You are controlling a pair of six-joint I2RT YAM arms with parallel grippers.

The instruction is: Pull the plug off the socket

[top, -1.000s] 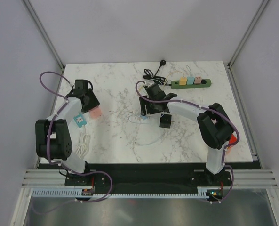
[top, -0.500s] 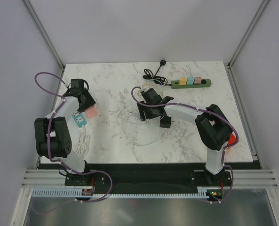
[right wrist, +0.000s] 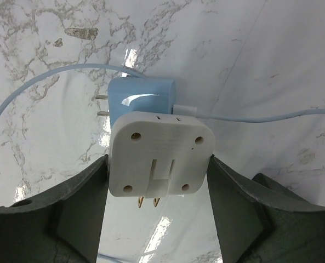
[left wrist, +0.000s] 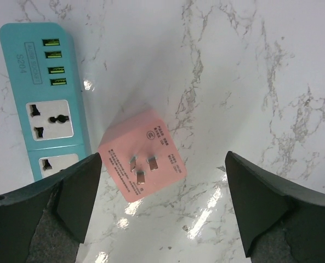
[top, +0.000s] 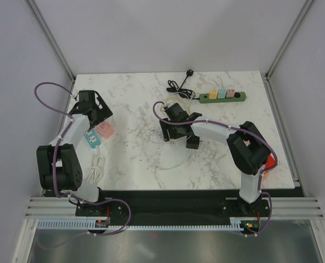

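– What's on the left?
– A blue socket strip point(left wrist: 44, 98) lies on the worktop point(top: 129, 109), with the pink plug point(left wrist: 142, 159) just right of it, prongs up. The left tool point(left wrist: 162, 183) hangs above it, pointing down, fingers wide apart.
– And rightward?
– The right arm reaches left to mid-worktop. The right tool point(right wrist: 158, 186) is clamped on a white adapter point(right wrist: 161, 153) that is next to a pale blue plug point(right wrist: 143, 96). A green strip point(top: 222, 97) lies at the far right.

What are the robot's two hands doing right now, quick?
Left gripper: open, holding nothing; the pink plug lies on the worktop below its fingers.
Right gripper: closed on the white adapter.
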